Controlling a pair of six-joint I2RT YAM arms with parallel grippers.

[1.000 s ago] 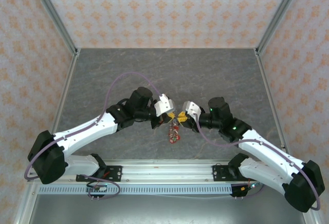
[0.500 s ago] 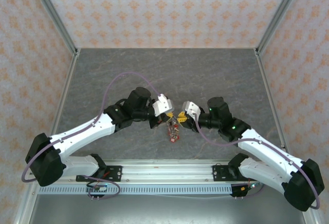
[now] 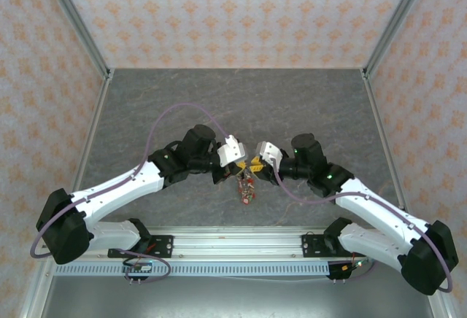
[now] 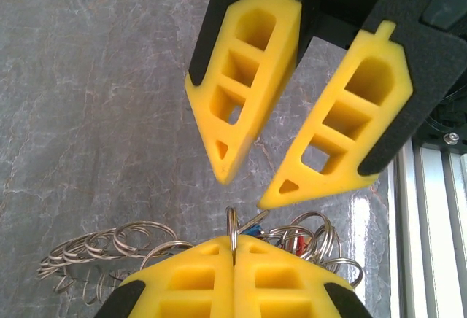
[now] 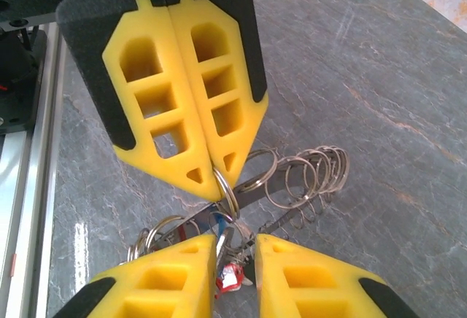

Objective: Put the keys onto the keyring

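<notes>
Keyring (image 5: 230, 190) hangs over the table (image 3: 314, 106), pinched in the tightly closed left gripper (image 5: 213, 178). Right gripper (image 5: 235, 243) faces it, tips slightly spread, keys (image 5: 228, 276) dangling between them.

One left pincer (image 5: 213, 179), one right pincer (image 5: 236, 239), one keyring (image 5: 303, 179).

Against a second ago, the right gripper (image 3: 255, 163) sits farther left and slightly farther away, leaving less gap to the left gripper (image 3: 240, 166); the right arm (image 3: 310, 152) has its dark wrist block shifted the same way; the left arm (image 3: 58, 230) has its shoulder block swung slightly left; the hanging keys (image 3: 246, 191) sit a touch farther left.
</notes>
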